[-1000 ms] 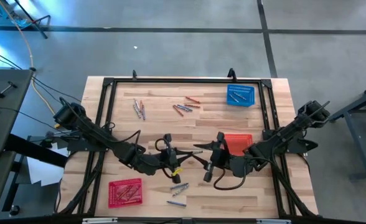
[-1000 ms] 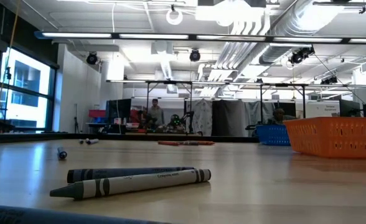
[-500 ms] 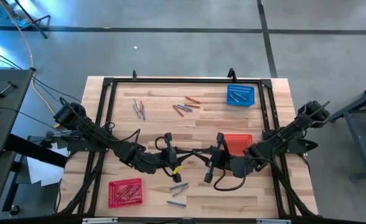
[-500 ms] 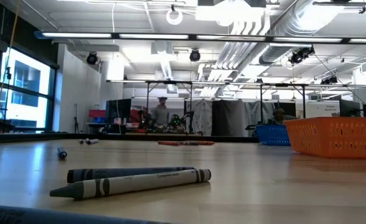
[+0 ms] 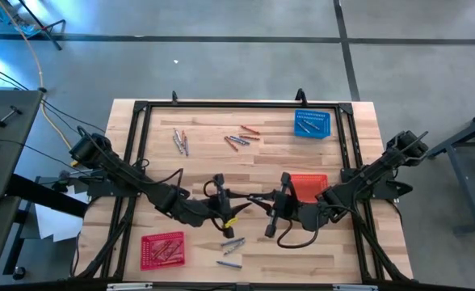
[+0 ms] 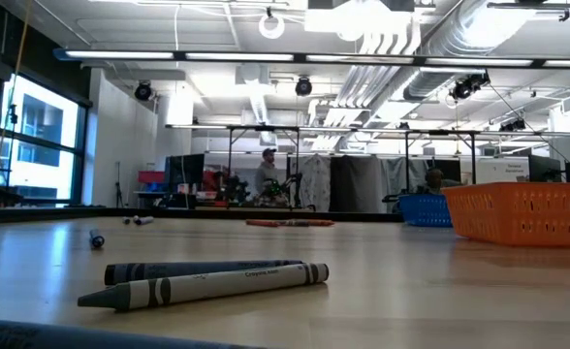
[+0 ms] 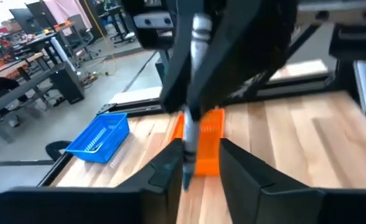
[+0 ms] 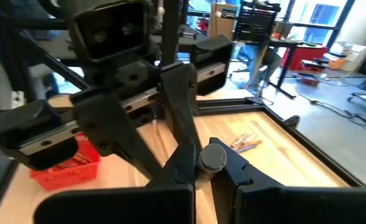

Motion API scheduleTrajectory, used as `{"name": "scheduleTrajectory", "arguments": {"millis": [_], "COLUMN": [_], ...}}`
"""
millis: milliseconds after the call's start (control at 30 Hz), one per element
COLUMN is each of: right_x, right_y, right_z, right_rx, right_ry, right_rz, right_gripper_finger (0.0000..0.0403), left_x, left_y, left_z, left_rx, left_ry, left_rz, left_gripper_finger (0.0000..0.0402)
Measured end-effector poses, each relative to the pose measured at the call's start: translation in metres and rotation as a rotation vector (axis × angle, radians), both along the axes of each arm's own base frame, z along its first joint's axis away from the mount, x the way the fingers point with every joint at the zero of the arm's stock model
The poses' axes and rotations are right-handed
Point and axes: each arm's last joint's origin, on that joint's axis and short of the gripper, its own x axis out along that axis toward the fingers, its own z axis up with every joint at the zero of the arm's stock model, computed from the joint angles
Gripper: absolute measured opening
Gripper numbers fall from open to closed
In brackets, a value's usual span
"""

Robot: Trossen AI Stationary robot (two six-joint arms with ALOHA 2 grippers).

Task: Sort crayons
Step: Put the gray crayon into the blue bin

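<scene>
Above the table's middle my two grippers meet tip to tip. A grey crayon (image 7: pixel 198 37) hangs between them. My right gripper (image 5: pixel 258 199) is shut on it. My left gripper (image 5: pixel 239 208) is open, its fingers (image 7: pixel 168 167) standing on either side of the crayon's pointed end (image 7: pixel 187 177). Loose crayons lie at the far left (image 5: pixel 181 141), the far middle (image 5: pixel 241 136) and the near middle (image 5: pixel 232 243). Two grey crayons (image 6: pixel 207 279) lie close to the low camera. My right gripper pinches the crayon between its two fingers at the blunt end (image 8: pixel 213 158), which faces its wrist camera. The fingers come level from the table's right and lie along the crayon. The crayon is lifted clear of the table. My left gripper: whether a finger touches the crayon's tip, I cannot tell.
A blue basket (image 5: pixel 312 123) holding a few crayons stands at the far right. An orange-red basket (image 5: pixel 308 186) stands right of centre, beside my right arm. A red basket (image 5: pixel 162 249) with crayons stands at the near left. A black frame (image 5: pixel 237 103) edges the table.
My right gripper has shut on the crayon that my left gripper held out. After that the left fingers have parted. Neither arm has shifted. A person in the room behind has walked toward the right.
</scene>
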Motion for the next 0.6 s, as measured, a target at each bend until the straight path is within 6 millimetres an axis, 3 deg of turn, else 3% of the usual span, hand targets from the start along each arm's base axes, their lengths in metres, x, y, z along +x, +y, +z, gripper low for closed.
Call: {"name": "scheduleTrajectory", "arguments": {"millis": [267, 600], "right_x": [-0.004, -0.032], "right_y": [-0.009, -0.046], "right_z": [-0.009, -0.015], "right_rx": [-0.042, 0.048], "right_ry": [0.081, 0.256], "right_rz": [-0.112, -0.268], "right_gripper_finger": [0.0004, 0.0003], "left_x": [-0.016, -0.068], "left_y": [-0.008, -0.018], "left_z": [0.0, 0.005], "left_rx": [0.187, 0.051], "left_ry": [0.082, 0.204], "left_rz": [0.089, 0.09], "left_gripper_finger": [0.0135, 0.0142]}}
